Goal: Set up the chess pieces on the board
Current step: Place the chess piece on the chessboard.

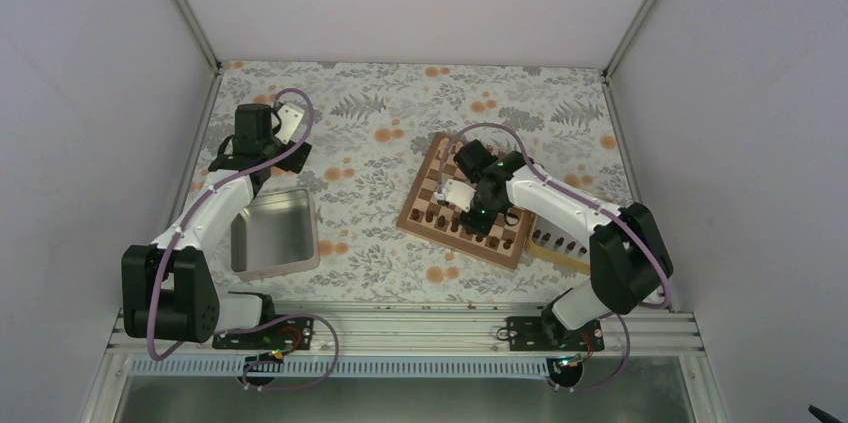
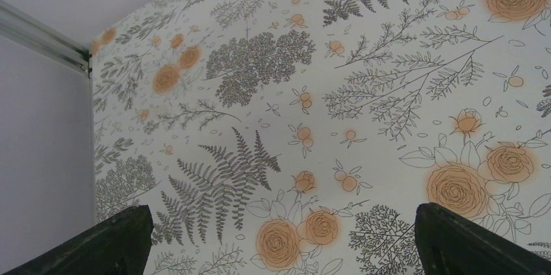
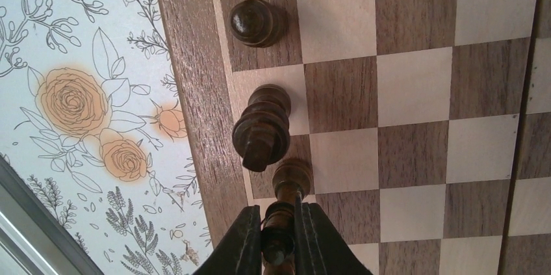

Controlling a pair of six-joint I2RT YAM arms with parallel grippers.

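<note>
Right arm: The right end effector (image 3: 278, 236) is clamped on a dark piece (image 3: 290, 177), pinching its slim stem above the board (image 3: 195, 60), in the column of squares next to the border.
Why that grip: The high hold on the stem seems meant to keep the fingers off the neighbours while the base goes down on its square. Whether the base touches the wood yet cannot be told.
Line on the board: Further along the same edge column stand a ringed piece (image 3: 262, 129) and a round-headed piece (image 3: 258, 23), one to a square. It looks like a rank being filled in order.
Left arm: The left end effector (image 2: 282, 229) hangs well apart from the board, over the floral tabletop (image 1: 380, 143) beyond the grey tin (image 1: 275, 233). Its jaws are spread wide with nothing between them, apparently parked out of the working arm's way.
Supply: A pale tray (image 1: 560, 248) lies against the board's side nearest the right arm's base and carries more dark pieces, probably so each reach is short.
Hidden: The held piece's top is buried between the fingers, so its kind is unclear. From overhead the right arm covers the middle of the board, so the pieces set there cannot be counted.
</note>
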